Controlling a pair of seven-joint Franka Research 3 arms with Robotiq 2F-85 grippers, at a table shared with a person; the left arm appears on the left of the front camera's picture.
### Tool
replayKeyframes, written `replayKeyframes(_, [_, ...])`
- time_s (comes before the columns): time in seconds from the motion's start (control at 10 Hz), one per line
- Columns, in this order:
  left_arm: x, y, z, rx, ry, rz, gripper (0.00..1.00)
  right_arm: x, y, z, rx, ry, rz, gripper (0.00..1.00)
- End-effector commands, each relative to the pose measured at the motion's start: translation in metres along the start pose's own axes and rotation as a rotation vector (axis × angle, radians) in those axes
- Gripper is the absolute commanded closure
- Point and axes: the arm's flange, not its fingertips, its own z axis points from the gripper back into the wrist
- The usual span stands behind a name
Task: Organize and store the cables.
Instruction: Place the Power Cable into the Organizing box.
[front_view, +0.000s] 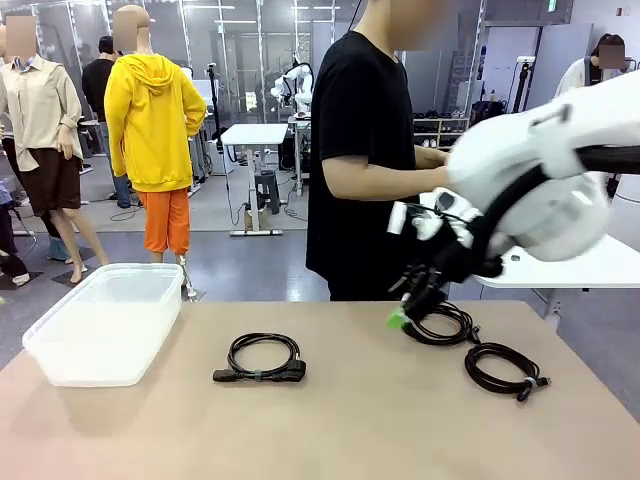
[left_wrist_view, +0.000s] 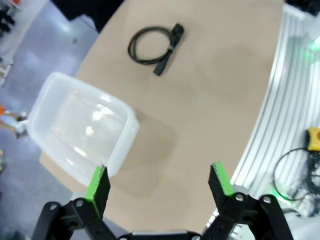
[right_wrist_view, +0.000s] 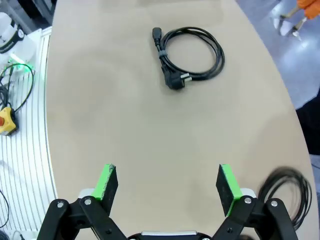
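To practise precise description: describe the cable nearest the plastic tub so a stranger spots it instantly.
On the tan table, look right of the clear tub. The black coil with chunky plugs lies alone, apart from the two coils at right.

Beyond the tan worktable (front_view: 350, 420) I operate over, a grey floor (front_view: 250, 260) runs back to metal-framed glass partitions (front_view: 240, 50). A white table (front_view: 255, 135) on a pedestal leg stands mid-room; a second white table (front_view: 590, 268) lies at right. A low shelf (front_view: 440, 128) stands farther back. Lighting: bright, even.
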Motion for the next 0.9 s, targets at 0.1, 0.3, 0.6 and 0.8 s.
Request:
replayKeyframes(0.1, [0.060, 0.007, -0.052, -0.078, 0.061, -0.074, 0.00, -0.062, 0.021, 0.040, -0.024, -0.085, -0.064, 0.00])
replayKeyframes(0.3, [0.108, 0.004, -0.088, -0.095, 0.103, -0.137, 0.00, -0.110, 0.039, 0.080, -0.068, -0.139, -0.125, 0.00])
replayKeyframes(0.6, [0.157, 0.001, -0.157, -0.144, 0.152, -0.191, 0.00, -0.173, 0.072, 0.122, -0.086, -0.213, -0.099, 0.00])
replayKeyframes(0.8, [0.176, -0.006, -0.198, -0.142, 0.208, -0.223, 0.00, -0.214, 0.084, 0.133, -0.029, -0.219, -0.055, 0.00])
